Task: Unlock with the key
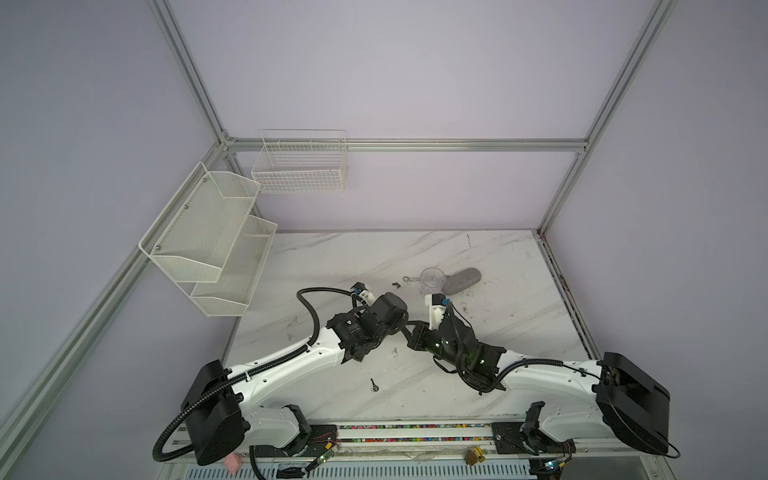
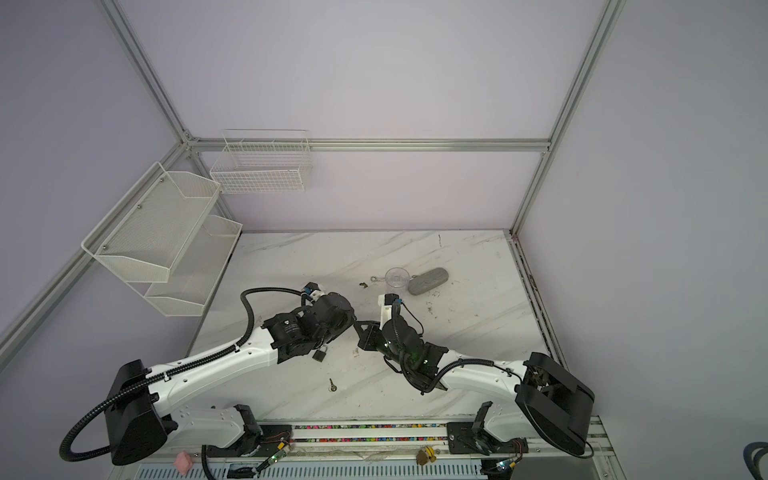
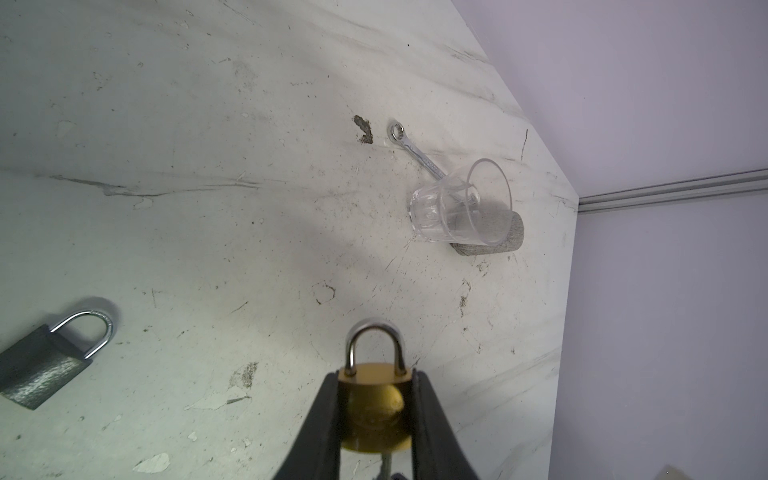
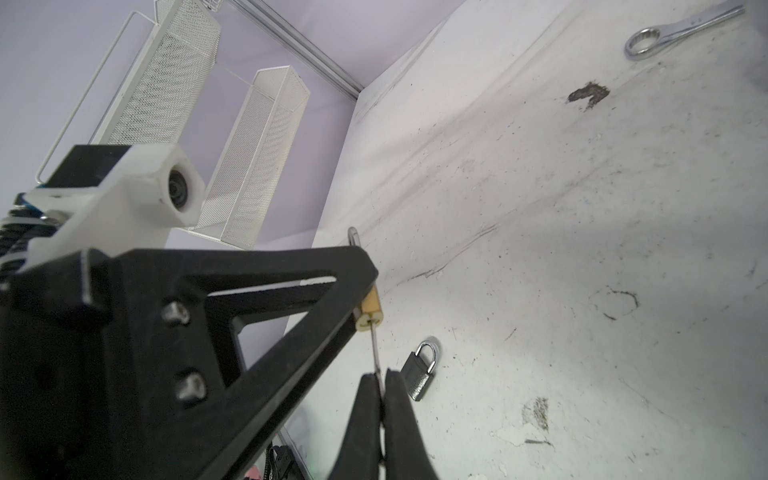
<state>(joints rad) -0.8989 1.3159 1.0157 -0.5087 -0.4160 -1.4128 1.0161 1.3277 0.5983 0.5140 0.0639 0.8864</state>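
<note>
Left tool [image 3: 376,376]: clamped partway on small brass padlock [image 3: 374,415], body sides, above worktop [image 3: 208,208].
Right tool [image 4: 380,376]: pinched tight on thin silver key [image 4: 375,349], blade entering keyhole.
Handling: stiff, slick metal; you grip the key's head, twist gently.

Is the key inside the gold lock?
In. The key runs from the right gripper straight into the bottom of the gold lock.

The glass [image 1: 432,282] stands between wrench [image 1: 411,280] and pad [image 1: 462,281] (all close together).
</note>
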